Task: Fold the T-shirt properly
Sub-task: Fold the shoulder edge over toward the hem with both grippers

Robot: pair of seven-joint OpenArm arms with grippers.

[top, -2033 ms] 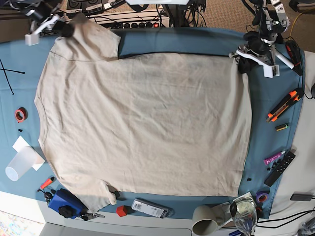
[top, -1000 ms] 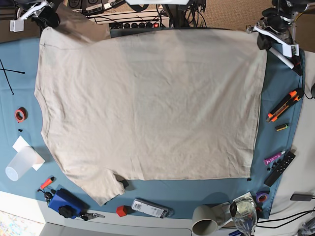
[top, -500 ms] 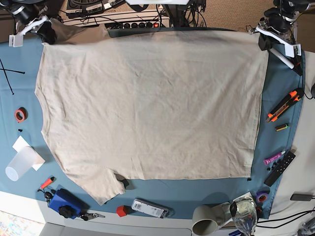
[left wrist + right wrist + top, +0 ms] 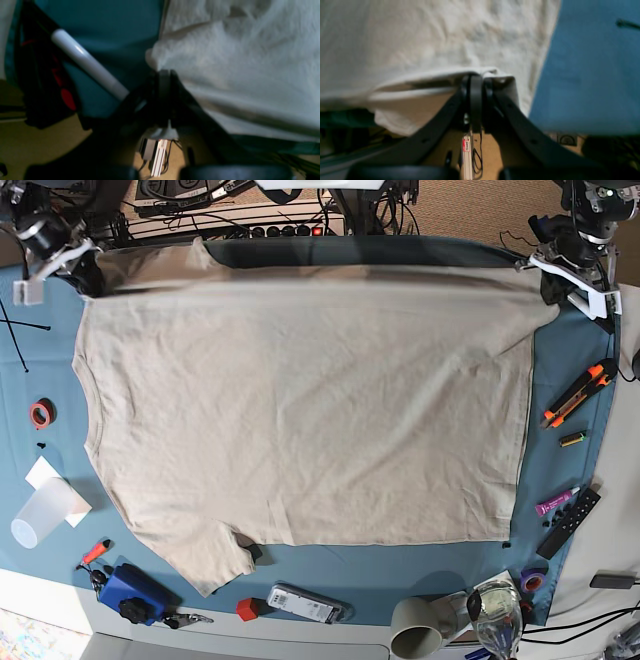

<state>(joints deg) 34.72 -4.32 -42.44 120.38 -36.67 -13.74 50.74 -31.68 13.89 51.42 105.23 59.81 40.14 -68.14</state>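
T-shirt (image 4: pixel 300 400): spread flat on table cloth (image 4: pixel 560 350); covers most of it
Left gripper (image 4: pixel 545 265): far corner on base view's right; at shirt's corner
Right gripper (image 4: pixel 82 272): far corner on base view's left; at shirt's corner
Base-view left of shirt: tape roll (image 4: pixel 40 414); cup (image 4: pixel 38 514) nearer
Base-view right: box cutter (image 4: pixel 577 395); remote (image 4: pixel 570 522) nearer
Near edge: mug (image 4: pixel 418 627)

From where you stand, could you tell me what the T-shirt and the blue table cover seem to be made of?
T-shirt: soft matte woven or knit fabric, probably cotton; it wrinkles and drapes limply. Table cover: also looks like matte cloth, smooth, without shine, though its weave is too fine to tell.
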